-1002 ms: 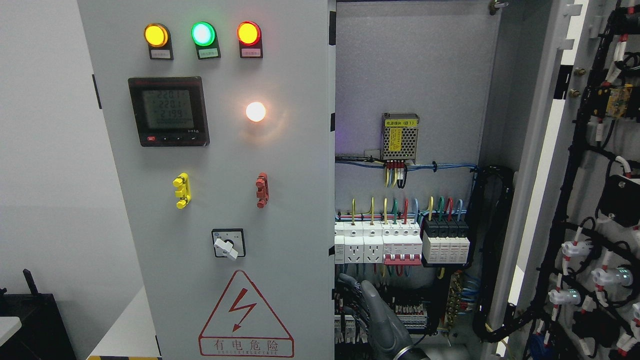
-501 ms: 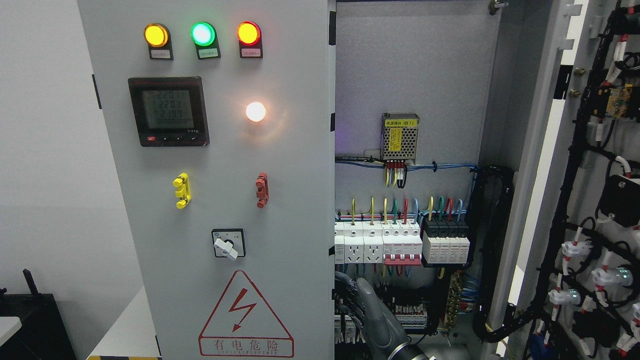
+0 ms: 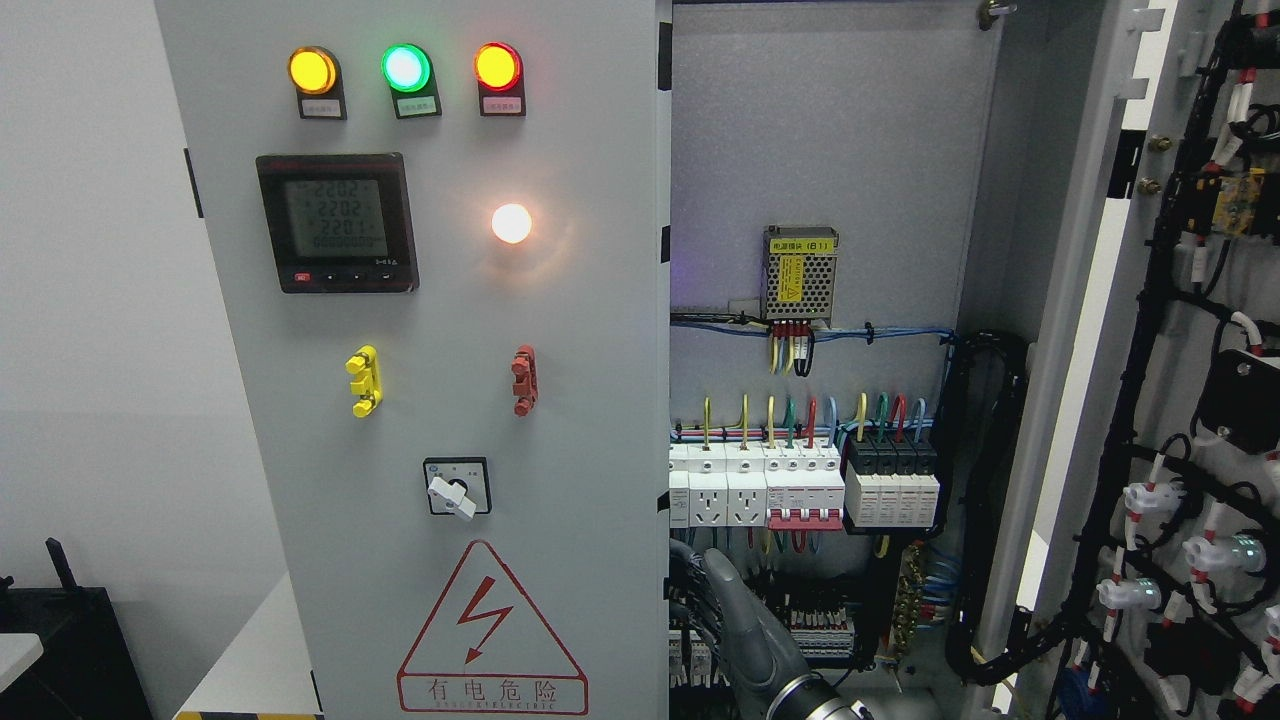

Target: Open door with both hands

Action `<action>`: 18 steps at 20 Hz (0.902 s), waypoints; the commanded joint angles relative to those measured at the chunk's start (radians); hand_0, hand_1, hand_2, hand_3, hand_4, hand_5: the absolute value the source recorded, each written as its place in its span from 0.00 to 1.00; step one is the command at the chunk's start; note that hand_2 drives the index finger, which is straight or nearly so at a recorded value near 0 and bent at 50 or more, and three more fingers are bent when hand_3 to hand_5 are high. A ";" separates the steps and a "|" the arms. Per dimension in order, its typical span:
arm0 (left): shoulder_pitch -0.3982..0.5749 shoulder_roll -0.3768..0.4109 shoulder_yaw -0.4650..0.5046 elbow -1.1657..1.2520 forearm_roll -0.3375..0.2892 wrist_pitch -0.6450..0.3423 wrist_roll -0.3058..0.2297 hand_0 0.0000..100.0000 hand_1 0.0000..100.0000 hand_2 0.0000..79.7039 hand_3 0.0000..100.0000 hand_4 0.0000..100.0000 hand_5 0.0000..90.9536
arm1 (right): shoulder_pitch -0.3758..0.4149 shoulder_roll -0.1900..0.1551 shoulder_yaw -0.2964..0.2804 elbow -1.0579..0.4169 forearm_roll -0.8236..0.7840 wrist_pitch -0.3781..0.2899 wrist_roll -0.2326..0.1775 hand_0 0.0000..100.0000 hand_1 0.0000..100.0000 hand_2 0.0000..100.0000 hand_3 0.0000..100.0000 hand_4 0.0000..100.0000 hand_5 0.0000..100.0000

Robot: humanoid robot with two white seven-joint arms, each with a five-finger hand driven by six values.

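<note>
Grey cabinet [image 3: 830,180] interior — right hand [image 3: 735,620] beside left door [image 3: 560,400] edge, fingers hooked behind it.

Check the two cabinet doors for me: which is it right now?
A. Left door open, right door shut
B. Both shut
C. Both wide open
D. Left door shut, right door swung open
D: the left door faces the camera closed, while the right door is swung out, baring the breakers.

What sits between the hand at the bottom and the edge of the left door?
Nothing visible. The hand reaches up at the bottom of the open compartment, its fingers right at the free edge of the closed left door. Breakers and terminal wiring lie behind the hand, not between. Contact with the edge can't be confirmed.
</note>
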 commanded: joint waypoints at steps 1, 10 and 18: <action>-0.001 0.000 0.000 0.034 0.000 0.000 0.000 0.00 0.00 0.00 0.00 0.03 0.00 | -0.017 -0.001 0.008 0.028 0.000 0.000 0.002 0.00 0.00 0.00 0.00 0.00 0.00; 0.001 0.000 0.000 0.034 0.000 0.000 0.000 0.00 0.00 0.00 0.00 0.03 0.00 | -0.023 -0.010 0.011 0.039 -0.045 0.000 0.013 0.00 0.00 0.00 0.00 0.00 0.00; -0.001 0.000 0.000 0.034 0.000 0.000 0.000 0.00 0.00 0.00 0.00 0.03 0.00 | -0.030 -0.028 0.019 0.039 -0.051 0.000 0.054 0.00 0.00 0.00 0.00 0.00 0.00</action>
